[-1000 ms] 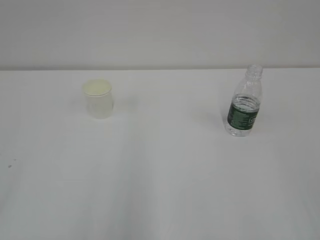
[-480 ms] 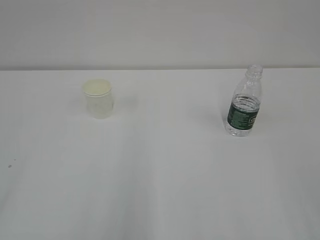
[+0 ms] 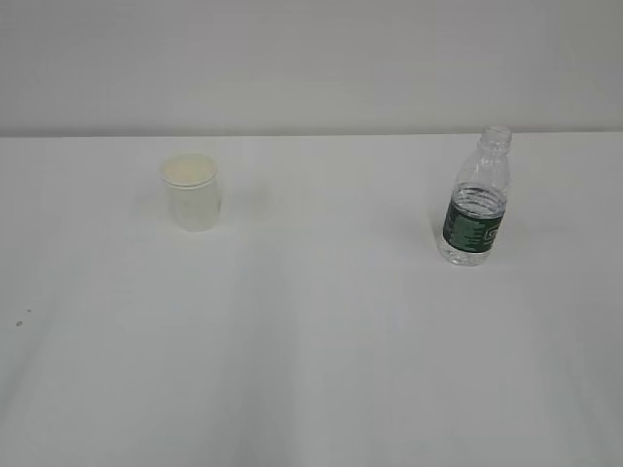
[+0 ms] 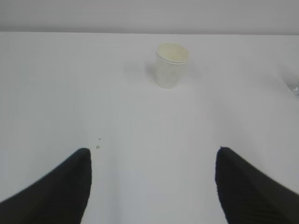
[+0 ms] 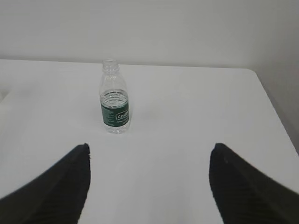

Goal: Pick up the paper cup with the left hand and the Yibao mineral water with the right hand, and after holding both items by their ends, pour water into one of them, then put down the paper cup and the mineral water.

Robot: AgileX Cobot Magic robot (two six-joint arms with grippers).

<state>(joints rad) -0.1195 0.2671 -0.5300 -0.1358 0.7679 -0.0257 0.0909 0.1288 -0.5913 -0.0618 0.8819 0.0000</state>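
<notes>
**Nothing picked up yet – both claws empty, well short of targets**

Status: you're at the very start. Paper cup [image 3: 191,191] stands upright on the tabletop [image 3: 311,341], left side of exterior view. Yibao mineral water [image 3: 474,198] stands upright on the right, no cap, w/ some water inside, level near top of the green label. The two are well apart.

Left claw [image 4: 154,186]: fingers spread wide, nothing btwn them. Cup sits far ahead, slightly right of its centre line.

Right claw [image 5: 149,184]: fingers also spread wide, empty. Bottle is ahead and left of its centre line.

Neither arm shows in the exterior view, so both are back from the work area.

Done: nothing visible. Left: approach + grip cup w/ left, grip bottle w/ right, lift both, pour, set both down. You'll likely need to shift each wrist sideways to line up before closing.
</notes>
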